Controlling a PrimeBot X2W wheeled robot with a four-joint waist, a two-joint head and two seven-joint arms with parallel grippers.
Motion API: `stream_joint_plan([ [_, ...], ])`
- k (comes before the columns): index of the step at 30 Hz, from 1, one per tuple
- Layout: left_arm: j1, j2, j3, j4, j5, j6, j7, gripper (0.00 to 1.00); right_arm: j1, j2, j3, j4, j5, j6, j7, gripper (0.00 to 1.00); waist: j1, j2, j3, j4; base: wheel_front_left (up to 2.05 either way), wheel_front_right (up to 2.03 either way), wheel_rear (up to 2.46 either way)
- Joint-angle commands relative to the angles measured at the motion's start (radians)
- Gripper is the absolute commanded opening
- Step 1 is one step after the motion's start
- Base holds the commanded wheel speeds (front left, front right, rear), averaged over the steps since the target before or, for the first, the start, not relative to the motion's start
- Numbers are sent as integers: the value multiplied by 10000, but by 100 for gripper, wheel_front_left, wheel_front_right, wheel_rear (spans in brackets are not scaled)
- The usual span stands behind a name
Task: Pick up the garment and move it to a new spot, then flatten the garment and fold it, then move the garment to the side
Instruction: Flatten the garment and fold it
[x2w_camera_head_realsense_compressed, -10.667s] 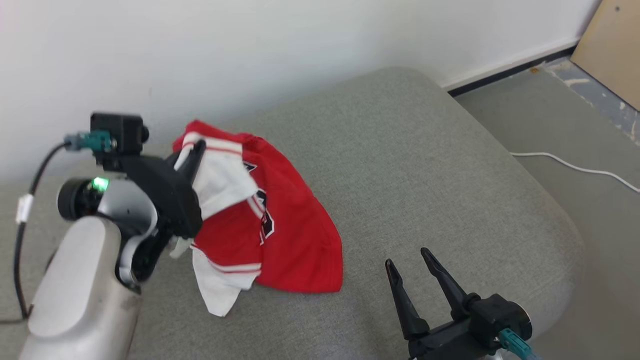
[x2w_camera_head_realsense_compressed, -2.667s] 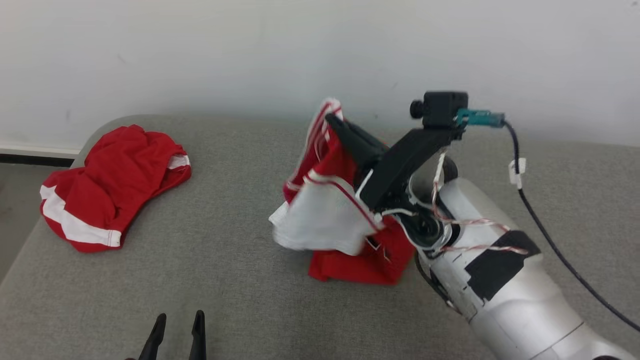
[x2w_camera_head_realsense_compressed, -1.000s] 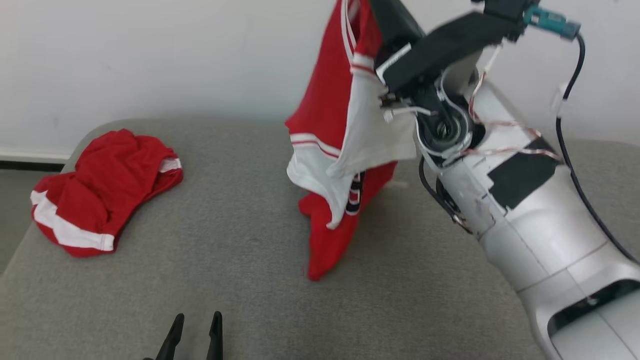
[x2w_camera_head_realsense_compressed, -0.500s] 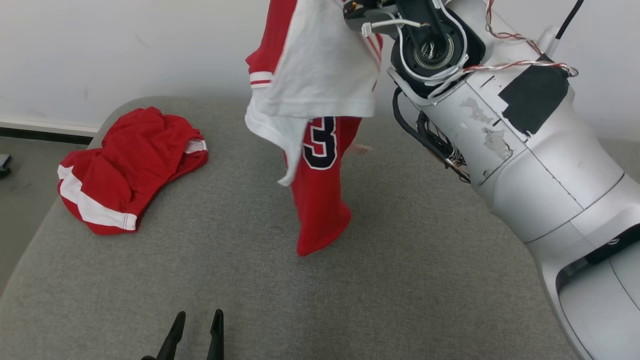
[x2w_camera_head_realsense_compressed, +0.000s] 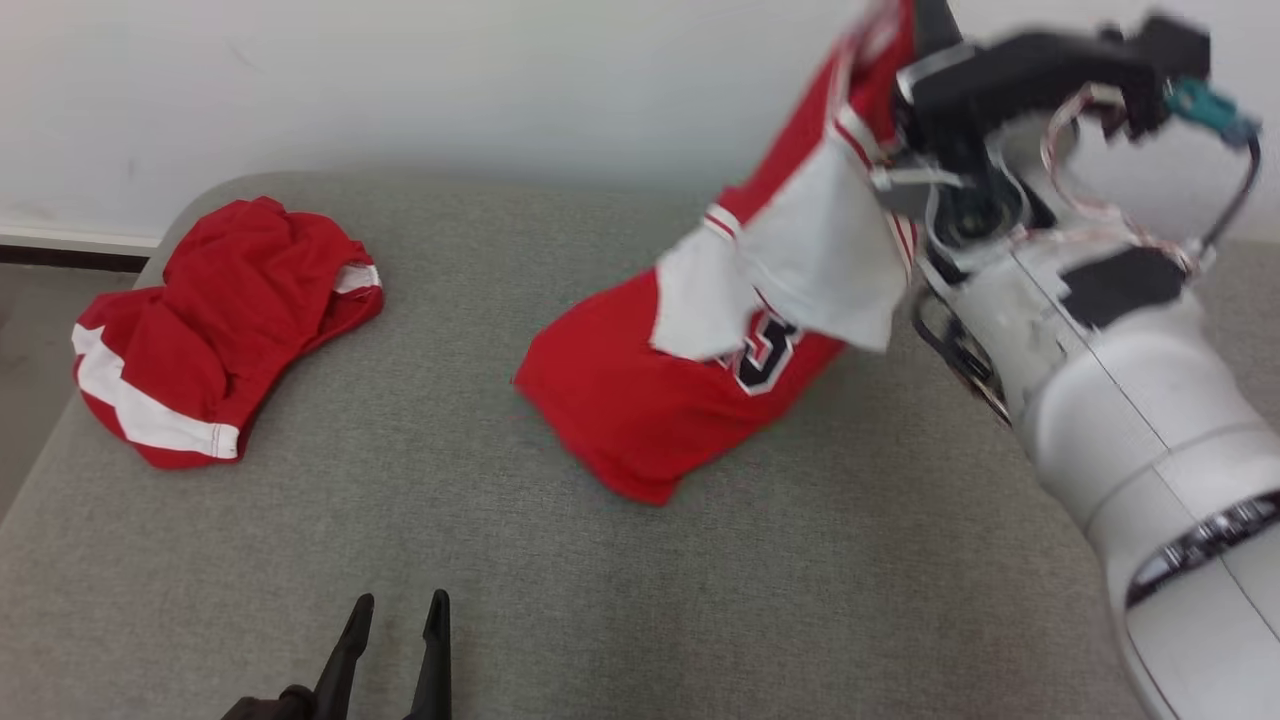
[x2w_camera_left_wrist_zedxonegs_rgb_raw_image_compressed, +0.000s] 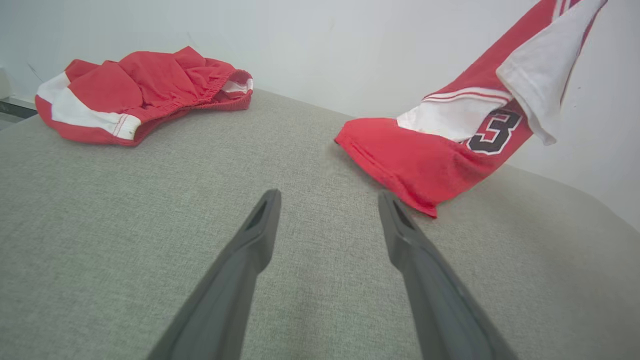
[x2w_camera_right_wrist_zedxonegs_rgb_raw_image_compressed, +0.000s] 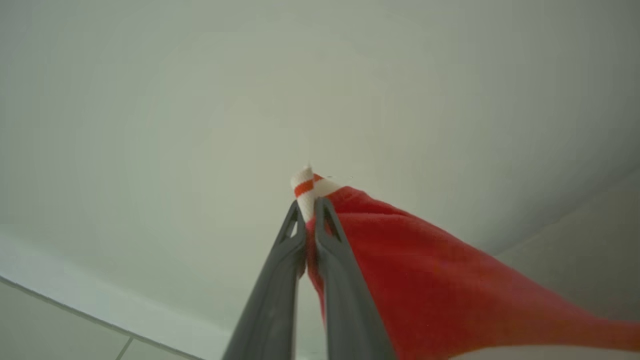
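Holding red number-3 jersey (x2w_camera_head_realsense_compressed: 620, 400) aloft by striped trim (x2w_camera_right_wrist_zedxonegs_rgb_raw_image_compressed: 305, 182).
Clamps right end effector (x2w_camera_right_wrist_zedxonegs_rgb_raw_image_compressed: 310, 210) narrow on trim near wall (x2w_camera_head_realsense_compressed: 400, 80), with jersey's lower end draped on grey cushion (x2w_camera_head_realsense_compressed: 500, 580); holds left end effector (x2w_camera_left_wrist_zedxonegs_rgb_raw_image_compressed: 328, 195) wide, empty, low over cushion, well apart from red shorts (x2w_camera_head_realsense_compressed: 230, 310).

jersey (x2w_camera_head_realsense_compressed: 640, 410) lowered, hem now laid on cushion (x2w_camera_head_realsense_compressed: 500, 600)
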Motion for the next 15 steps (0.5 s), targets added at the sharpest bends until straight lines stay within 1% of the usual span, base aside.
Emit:
stream_joint_plan([
  [1, -87, 3, 28, 4, -62, 43, -8, 100, 442, -309, -156, 104, -188, 9, 0, 0, -1, -1, 73, -140, 0, 0, 0],
  [4, -48, 2, 124, 13, -42, 56, -8, 100, 1364, -885, -590, 209, -666, 9, -1, 0, -1, -1, 107, -363, 0, 0, 0],
  [7, 15, 5, 229, 12, 6, 45, -8, 100, 2395, -1379, -1232, 253, -916, 9, 0, 0, -1, -1, 62, -594, 0, 0, 0],
  [9, 56, 3, 290, 7, 51, 21, -8, 100, 2993, -1774, -1747, 252, -1076, 9, -2, 0, -1, -1, 16, -768, 0, 0, 0],
  [10, 88, 3, 323, 21, 93, 5, -8, 100, 3580, -2063, -2257, 172, -1287, 9, -2, 0, -1, -1, -29, -930, 0, 0, 0],
  [12, 90, 3, 338, 27, 112, -10, -8, 100, 4137, -2316, -2750, 75, -1543, 9, -3, 0, -1, -1, -67, -1063, 0, 0, 0],
  [15, 78, 5, 346, 48, 133, -26, -8, 100, 4895, -2497, -3378, -112, -2118, 9, -1, 0, -1, -1, -126, -1228, 0, 0, 0],
])
